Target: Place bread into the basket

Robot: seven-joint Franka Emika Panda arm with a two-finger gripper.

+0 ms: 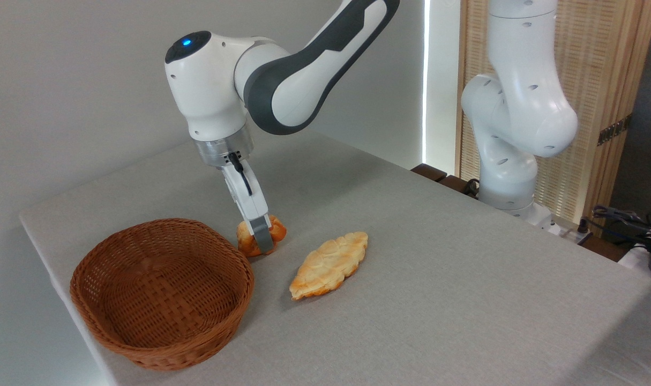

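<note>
Golden-tan round bun sits clamped in the white robot claw, just beside the reddish-brown woven wicker basket near the grey counter's left edge; a flat leaf-shaped pastry lies nearby.

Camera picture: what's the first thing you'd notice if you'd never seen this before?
Probably the big white and grey robot arm bending down over the table, its gripper clamped on a small golden bun that still rests on the cloth. Next comes the wide reddish-brown wicker basket at the near left corner, holding nothing. A flat leaf-shaped pastry lies to its right.
</note>
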